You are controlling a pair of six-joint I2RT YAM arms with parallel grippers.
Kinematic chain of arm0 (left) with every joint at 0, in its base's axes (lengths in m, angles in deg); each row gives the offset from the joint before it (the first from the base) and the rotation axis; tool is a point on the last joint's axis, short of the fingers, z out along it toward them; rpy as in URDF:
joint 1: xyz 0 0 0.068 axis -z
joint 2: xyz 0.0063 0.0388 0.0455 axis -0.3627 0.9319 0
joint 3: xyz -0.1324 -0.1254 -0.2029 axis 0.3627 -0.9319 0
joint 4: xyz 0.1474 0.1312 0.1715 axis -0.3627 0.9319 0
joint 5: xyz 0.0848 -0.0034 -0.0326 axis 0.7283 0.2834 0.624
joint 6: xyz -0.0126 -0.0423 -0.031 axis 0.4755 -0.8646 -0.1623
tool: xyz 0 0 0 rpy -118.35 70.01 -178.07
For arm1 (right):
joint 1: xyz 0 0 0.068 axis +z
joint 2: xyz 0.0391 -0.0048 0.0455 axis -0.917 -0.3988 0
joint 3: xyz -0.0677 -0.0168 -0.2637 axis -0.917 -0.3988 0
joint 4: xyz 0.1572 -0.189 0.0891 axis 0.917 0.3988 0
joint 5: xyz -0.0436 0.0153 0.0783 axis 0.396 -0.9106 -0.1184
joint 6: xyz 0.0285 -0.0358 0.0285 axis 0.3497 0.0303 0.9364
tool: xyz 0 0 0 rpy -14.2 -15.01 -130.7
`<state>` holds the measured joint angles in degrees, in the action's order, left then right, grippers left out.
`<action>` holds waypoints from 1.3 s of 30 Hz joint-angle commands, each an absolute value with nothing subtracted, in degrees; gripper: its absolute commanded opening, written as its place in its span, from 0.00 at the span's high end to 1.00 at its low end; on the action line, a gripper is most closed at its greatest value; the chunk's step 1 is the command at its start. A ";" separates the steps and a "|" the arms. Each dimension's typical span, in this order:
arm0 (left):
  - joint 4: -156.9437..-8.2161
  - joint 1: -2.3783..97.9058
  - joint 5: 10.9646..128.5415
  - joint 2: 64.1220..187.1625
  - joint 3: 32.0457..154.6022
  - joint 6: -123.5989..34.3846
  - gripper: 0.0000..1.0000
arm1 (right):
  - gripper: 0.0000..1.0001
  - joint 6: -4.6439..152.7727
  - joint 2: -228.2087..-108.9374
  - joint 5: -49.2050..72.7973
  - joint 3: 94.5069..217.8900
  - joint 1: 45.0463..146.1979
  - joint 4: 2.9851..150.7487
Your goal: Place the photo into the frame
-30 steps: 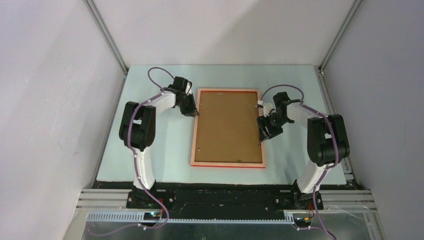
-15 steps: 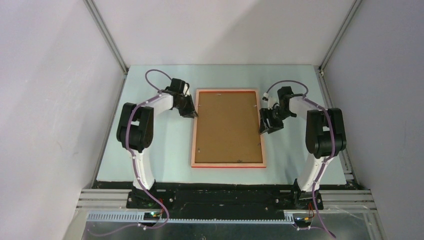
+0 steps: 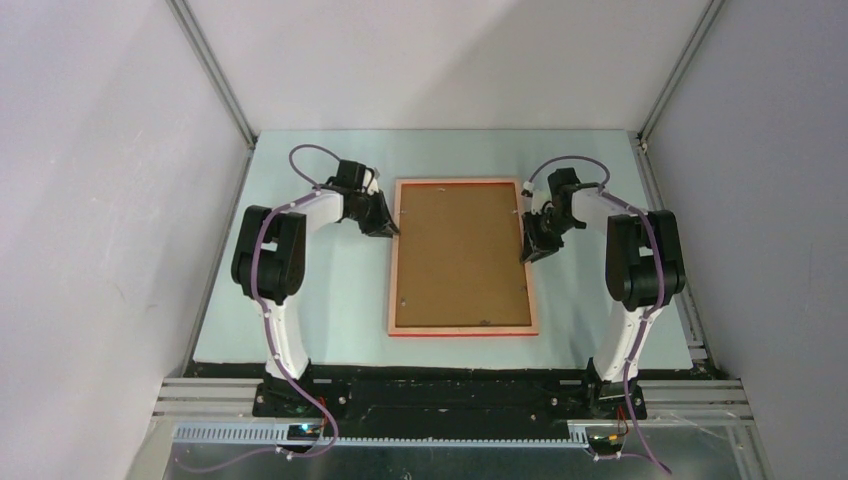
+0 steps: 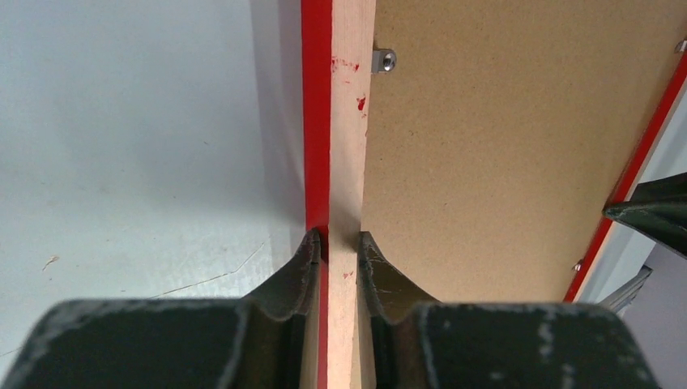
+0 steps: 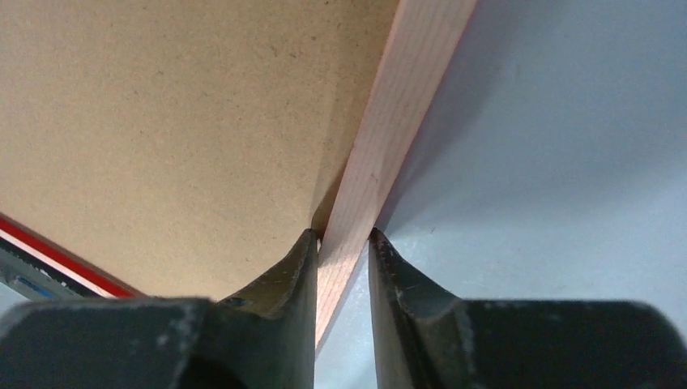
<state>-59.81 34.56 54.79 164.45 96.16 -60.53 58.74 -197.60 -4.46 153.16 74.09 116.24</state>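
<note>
The frame (image 3: pixel 462 329) holds a brown backing board (image 3: pixel 460 255).

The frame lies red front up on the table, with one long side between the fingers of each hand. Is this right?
Not quite: the frame lies back up, pale wood and brown backing board uppermost, as the top external view shows. The rest holds.
</note>
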 commanded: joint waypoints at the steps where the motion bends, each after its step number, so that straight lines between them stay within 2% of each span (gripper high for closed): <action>1: -61.48 35.37 48.12 162.89 95.69 -61.54 0.98 | 0.78 58.81 -198.89 -1.40 154.81 73.52 114.75; 3: -61.56 35.33 47.76 162.82 95.82 -61.12 0.93 | 0.85 59.24 -198.67 -0.82 154.77 72.80 114.65; 5: -61.44 35.35 47.14 163.08 96.34 -60.20 0.84 | 0.91 59.77 -198.43 -0.56 154.75 71.82 114.49; 6: -61.47 35.33 46.26 163.50 96.58 -59.53 0.71 | 0.94 60.28 -198.39 -0.50 154.72 71.53 114.30; 10: -61.31 35.43 43.08 165.19 98.62 -57.84 0.37 | 1.00 62.22 -198.75 -0.97 154.50 69.71 113.80; 14: -60.47 35.53 41.35 166.46 100.05 -55.72 0.13 | 1.00 63.32 -199.37 -1.29 154.38 68.25 113.35; 16: -59.95 35.64 41.24 166.77 100.57 -54.77 0.06 | 1.00 63.90 -199.74 -1.64 154.43 67.45 113.16; 20: -59.09 36.10 41.70 166.28 100.31 -52.88 0.01 | 1.00 65.00 -200.34 -2.33 154.33 64.94 113.03; 29: -56.11 39.69 45.80 161.27 96.12 -48.26 0.00 | 1.00 66.96 -199.83 -3.58 152.47 60.21 111.09; 39: -48.97 45.62 53.96 156.90 97.08 -41.10 0.00 | 1.00 66.96 -199.60 -4.77 151.41 59.11 110.60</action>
